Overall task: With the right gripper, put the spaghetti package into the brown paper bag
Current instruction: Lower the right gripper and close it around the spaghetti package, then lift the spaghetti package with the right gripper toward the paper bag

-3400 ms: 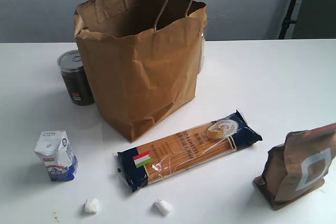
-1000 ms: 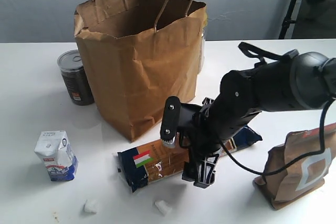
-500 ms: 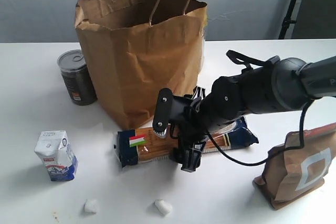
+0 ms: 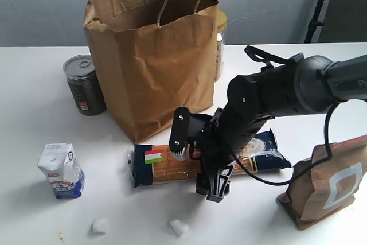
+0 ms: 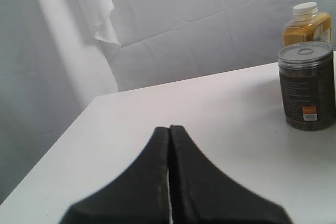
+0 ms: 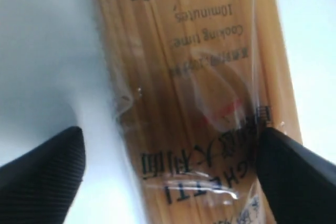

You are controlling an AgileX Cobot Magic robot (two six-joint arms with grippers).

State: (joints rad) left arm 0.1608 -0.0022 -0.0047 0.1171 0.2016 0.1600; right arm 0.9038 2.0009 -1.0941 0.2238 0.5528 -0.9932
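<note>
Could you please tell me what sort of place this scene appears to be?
Probably a robotics lab staged for grocery bagging: a white table against a creased grey backdrop, a robot arm, and a can and spaghetti beside a paper bag.

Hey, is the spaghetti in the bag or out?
Out. The spaghetti lies flat on the table beside the bag, with the right gripper open around it.

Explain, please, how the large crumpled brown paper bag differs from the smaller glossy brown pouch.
The large crumpled brown paper bag is far taller than the glossy brown pouch. The bag is matte, plain and creased; the pouch is shiny with a grey mark. The bag gapes open with cord handles; the pouch shows none. Both are brown and stand on the white table.
</note>
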